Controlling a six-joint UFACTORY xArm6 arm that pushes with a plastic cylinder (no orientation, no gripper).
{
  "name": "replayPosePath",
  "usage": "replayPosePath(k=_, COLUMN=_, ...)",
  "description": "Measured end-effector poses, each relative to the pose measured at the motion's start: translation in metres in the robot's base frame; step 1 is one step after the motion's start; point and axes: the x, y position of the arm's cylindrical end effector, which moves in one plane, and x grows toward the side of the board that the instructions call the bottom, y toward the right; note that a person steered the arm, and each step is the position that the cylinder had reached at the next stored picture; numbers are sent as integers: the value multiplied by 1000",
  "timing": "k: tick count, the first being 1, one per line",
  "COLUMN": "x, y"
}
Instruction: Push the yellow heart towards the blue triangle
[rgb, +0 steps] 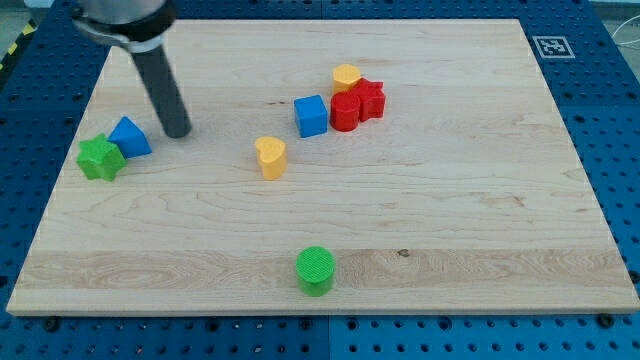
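Note:
The yellow heart stands near the board's middle, left of centre. The blue triangle sits at the view's left, touching a green star on its lower left. My tip rests on the board just right of the blue triangle, well to the left of the yellow heart and a little above it. The rod rises from there to the view's top left.
A blue cube, a red cylinder, a red star and a yellow hexagon cluster at upper centre. A green cylinder stands near the bottom edge. The wooden board lies on a blue pegboard table.

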Motion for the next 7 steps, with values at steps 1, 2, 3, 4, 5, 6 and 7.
replayPosePath(k=1, x=23, y=27)
replayPosePath(k=2, x=62, y=53)
replayPosePath(k=3, x=79, y=95)
replayPosePath(k=4, x=75, y=137)
replayPosePath(k=5, x=67, y=134)
replayPosePath(k=6, x=49, y=115)
replayPosePath(k=7, x=25, y=99)
